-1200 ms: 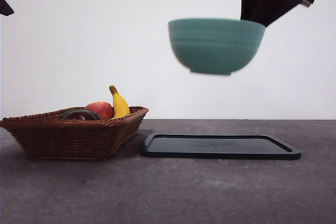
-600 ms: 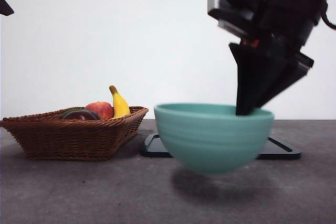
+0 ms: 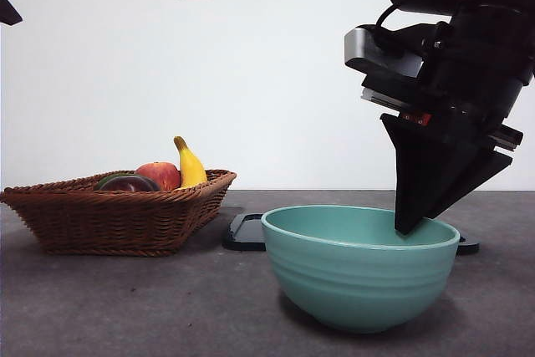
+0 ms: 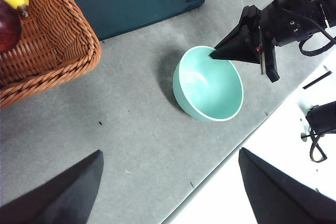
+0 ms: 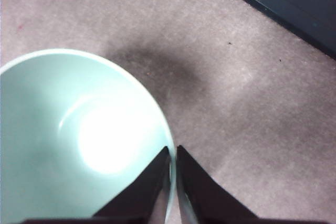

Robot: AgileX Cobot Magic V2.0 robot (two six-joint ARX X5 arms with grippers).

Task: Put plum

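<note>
While the right gripper (image 3: pixel 407 225) pinches the rim of the pale green ceramic bowl (image 3: pixel 359 267), jaws nearly closed over its wall, the bowl sits on the grey surface (image 3: pixel 167 307), ready for fruit. A second ago it hung high. The dark maroon plum (image 3: pixel 129 183) waits well aside in the woven wicker basket (image 3: pixel 117 219). The left gripper (image 4: pixel 168 192) hovers wide open, empty.

The grey tabletop (image 3: pixel 125 307) carried three things. A woven basket (image 3: pixel 117 219) sat at one side, a dark flat tray (image 3: pixel 244 233) lay just beside it, and a teal bowl (image 3: pixel 359 269) stood nearer the camera.
</note>
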